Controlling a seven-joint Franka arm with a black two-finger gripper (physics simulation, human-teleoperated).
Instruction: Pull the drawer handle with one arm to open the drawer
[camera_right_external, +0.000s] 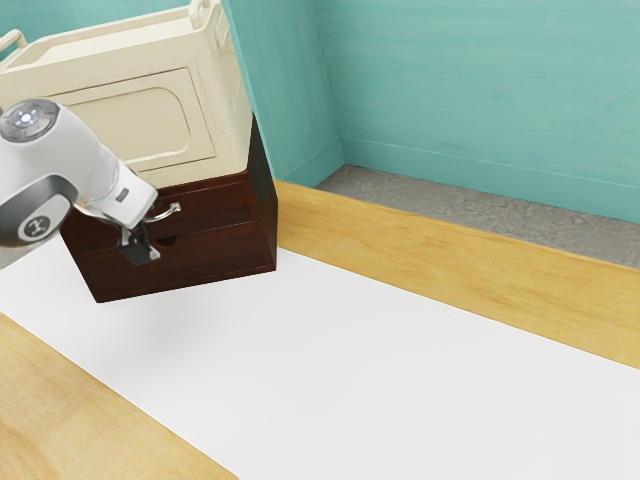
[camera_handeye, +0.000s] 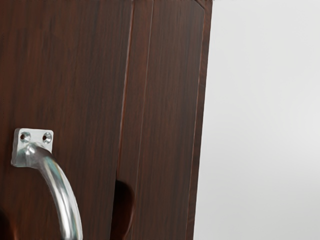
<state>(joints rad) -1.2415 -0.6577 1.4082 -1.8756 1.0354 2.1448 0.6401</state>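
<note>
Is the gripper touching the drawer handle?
Cannot tell. In the exterior view, the arm hides one end of the handle, just above the gripper; the wrist view cuts the handle off at its lower edge.

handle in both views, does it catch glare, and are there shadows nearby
Wrist view: bright streaks of glare run along the handle's curve; exterior view: only small glints on it, with a soft, faint grey shadow on the white mat before the cabinet.
</note>
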